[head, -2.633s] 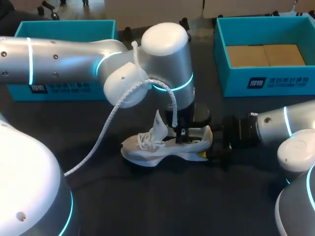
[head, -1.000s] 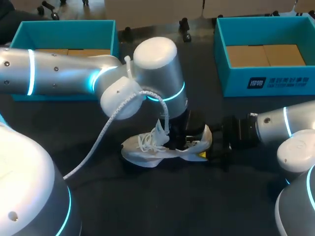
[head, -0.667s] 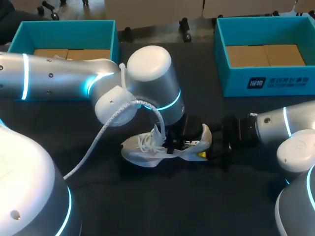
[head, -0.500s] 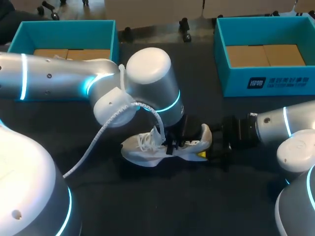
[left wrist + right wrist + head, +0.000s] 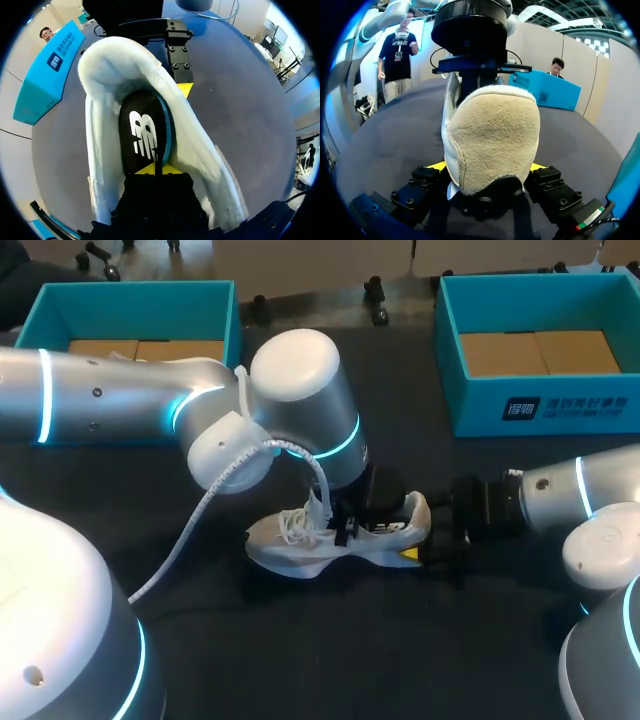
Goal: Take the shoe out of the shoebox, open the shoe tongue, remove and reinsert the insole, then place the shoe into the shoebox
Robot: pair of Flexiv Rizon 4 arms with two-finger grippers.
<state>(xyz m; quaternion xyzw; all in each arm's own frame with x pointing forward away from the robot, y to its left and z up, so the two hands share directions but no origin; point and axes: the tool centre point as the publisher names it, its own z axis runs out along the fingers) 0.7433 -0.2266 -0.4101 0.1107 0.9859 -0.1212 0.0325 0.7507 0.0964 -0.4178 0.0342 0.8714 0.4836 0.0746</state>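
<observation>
A white shoe point(image 5: 300, 545) lies on its sole on the dark table, toe to the left. My left gripper point(image 5: 347, 530) reaches down into its opening. Inside the shoe point(image 5: 200, 150), the left gripper point(image 5: 155, 169) has its yellow tips together, pinching the near edge of the black insole point(image 5: 142, 135) with a white logo. My right gripper point(image 5: 428, 540) holds the heel from the right. The tan outer back of the heel fills the space between the right gripper's point(image 5: 487, 167) fingers, both yellow tips against its sides. The right gripper's fingertip point(image 5: 184, 89) shows beside the shoe.
A teal shoebox point(image 5: 540, 405) with a cardboard floor stands at the back right. A second teal box point(image 5: 130, 290) stands at the back left, partly behind my left arm. Bare dark table lies in front of the shoe.
My left arm has sunk lower and shifted slightly left into the shoe, and its fingers have closed on the insole. The right gripper and the shoe have stayed in place.
</observation>
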